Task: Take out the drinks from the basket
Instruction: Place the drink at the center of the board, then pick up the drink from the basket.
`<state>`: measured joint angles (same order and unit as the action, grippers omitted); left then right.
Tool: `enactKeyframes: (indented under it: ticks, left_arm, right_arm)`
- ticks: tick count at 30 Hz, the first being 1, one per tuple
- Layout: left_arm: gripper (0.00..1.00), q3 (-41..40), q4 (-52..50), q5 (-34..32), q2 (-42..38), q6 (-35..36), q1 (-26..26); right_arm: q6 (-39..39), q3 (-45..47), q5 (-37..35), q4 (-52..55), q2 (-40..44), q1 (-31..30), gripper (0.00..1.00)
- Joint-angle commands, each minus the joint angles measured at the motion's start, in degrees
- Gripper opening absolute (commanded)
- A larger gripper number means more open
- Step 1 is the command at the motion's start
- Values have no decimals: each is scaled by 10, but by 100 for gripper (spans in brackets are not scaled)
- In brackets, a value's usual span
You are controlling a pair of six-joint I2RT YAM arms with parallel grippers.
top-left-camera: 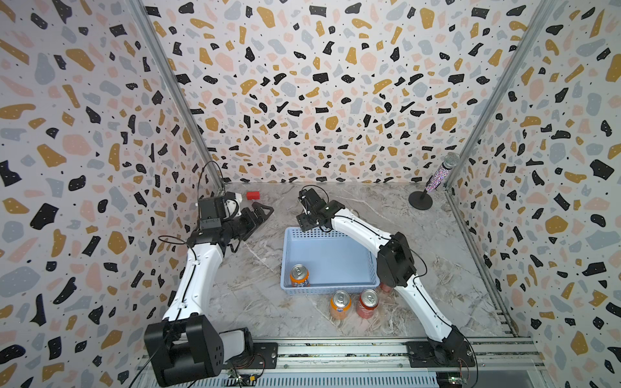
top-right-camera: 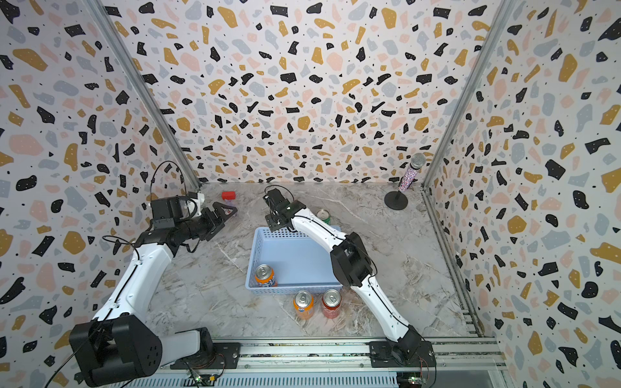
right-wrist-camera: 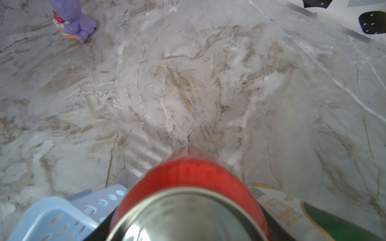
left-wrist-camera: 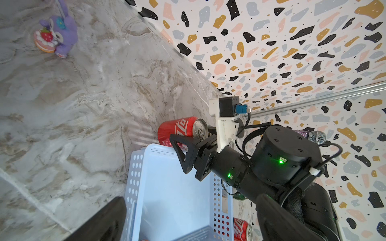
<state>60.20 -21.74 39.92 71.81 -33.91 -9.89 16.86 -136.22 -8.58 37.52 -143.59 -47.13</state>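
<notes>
The light-blue basket [top-left-camera: 331,258] holds one orange can [top-left-camera: 299,275] in its near left corner. Outside its near wall stand an orange can [top-left-camera: 340,304] and a red can [top-left-camera: 368,302]; another red can [left-wrist-camera: 242,229] peeks out by the right arm. Just past the far wall stands a red can [left-wrist-camera: 181,129] with my right gripper [right-wrist-camera: 188,208] shut on it from above. A green-and-white can [top-right-camera: 323,215] stands beside it. My left gripper [top-left-camera: 260,211] hovers open and holds nothing, left of the basket's far corner.
A purple toy figure [left-wrist-camera: 58,33] stands on the marble table at the back left, near a small red-topped item [top-left-camera: 252,195]. A glittery microphone on a round stand [top-left-camera: 437,178] occupies the back right corner. Patterned walls enclose three sides.
</notes>
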Motion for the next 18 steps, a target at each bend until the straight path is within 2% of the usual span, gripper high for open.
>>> enactKeyframes:
  ticks: [1, 12, 16, 18]
  left_arm:
    - [100, -8, 20, 3, -2, 2, 2]
    - [100, -10, 19, -1, -3, 4, 1]
    - [100, -10, 17, -3, -3, 5, 1]
    - [100, -11, 15, -7, -5, 7, 0]
  right_arm:
    - [1, -2, -2, -5, 42, 1, 77]
    - [5, 38, 22, 2, 118, 1, 82]
    - [16, 105, 53, -18, 184, -3, 81]
    - [22, 167, 64, -41, 230, -10, 82]
